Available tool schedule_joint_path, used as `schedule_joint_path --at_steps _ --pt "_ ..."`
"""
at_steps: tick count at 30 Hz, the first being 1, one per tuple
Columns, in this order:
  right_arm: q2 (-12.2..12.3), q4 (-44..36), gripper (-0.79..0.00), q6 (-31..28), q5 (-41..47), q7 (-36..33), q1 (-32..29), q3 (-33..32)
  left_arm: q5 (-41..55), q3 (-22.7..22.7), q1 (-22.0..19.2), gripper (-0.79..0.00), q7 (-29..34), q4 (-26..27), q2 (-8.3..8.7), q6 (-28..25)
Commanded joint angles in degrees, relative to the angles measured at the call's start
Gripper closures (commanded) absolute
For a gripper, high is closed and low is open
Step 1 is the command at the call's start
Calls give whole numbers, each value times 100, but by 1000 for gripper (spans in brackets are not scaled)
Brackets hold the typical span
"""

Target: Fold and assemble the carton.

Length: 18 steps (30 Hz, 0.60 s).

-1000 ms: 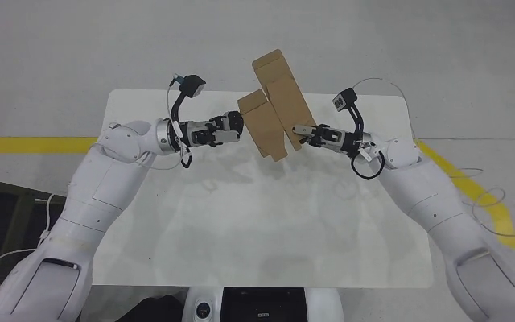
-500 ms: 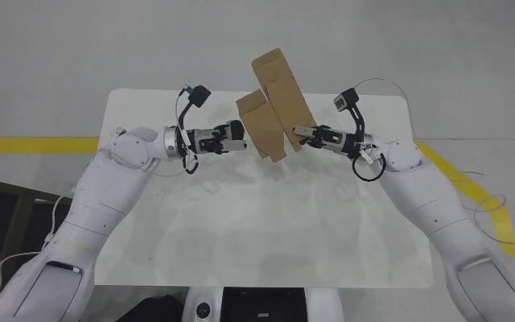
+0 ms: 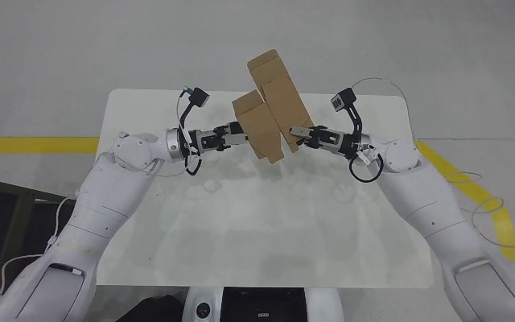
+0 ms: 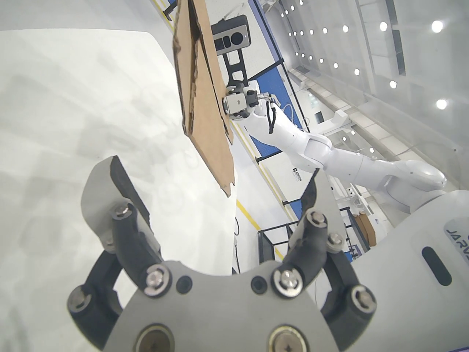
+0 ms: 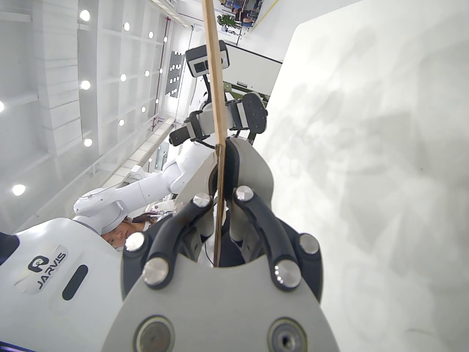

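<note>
the carton (image 3: 269, 105), a flattened sheet of brown cardboard with its flaps still unfolded, hangs in the air over the far part of the white table (image 3: 161, 241). it is tilted, and in the top view its upper end reaches past the table's far edge. it sits between the two arms. the right gripper (image 3: 296, 133) carries it: in the right wrist view the two fingers (image 5: 238, 162) are clamped together on one thin edge of the cardboard, which rises edge-on from between them. the left gripper (image 4: 214, 175) is on the opposite side of the carton, its fingers (image 4: 110, 184) spread wide apart with nothing pinched between them. in the left wrist view the carton's lower corner hangs just ahead of this open claw, above the table surface. from the top view the left gripper's tip lies right at the carton's nearer side edge, by a smaller flap, but whether it touches the cardboard there cannot be told. the carton itself rests on nothing and is clear of the tabletop
</note>
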<state>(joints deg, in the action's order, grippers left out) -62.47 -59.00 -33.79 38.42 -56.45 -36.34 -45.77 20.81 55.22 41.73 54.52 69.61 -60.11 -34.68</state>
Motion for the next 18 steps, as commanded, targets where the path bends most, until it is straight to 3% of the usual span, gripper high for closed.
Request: schedule_joint_path --at_steps 1,2,3,7,18 --pt "-10 -8 0 25 -46 16 -10 -22 78 -35 -26 -514 -27 -25 -27 83" --pt "-16 -14 0 33 -68 30 -19 -36 107 -54 -42 -372 -30 -33 -41 109" --pt "-22 -20 0 41 -92 39 -30 -48 129 -71 -57 -286 -26 -38 -54 123" --pt "-49 -49 0 68 -172 83 -67 -93 200 -129 -100 0 -9 -64 -101 200" --pt "-122 -65 0 127 -287 52 -113 -221 252 -193 -194 0 -25 -175 -201 358"
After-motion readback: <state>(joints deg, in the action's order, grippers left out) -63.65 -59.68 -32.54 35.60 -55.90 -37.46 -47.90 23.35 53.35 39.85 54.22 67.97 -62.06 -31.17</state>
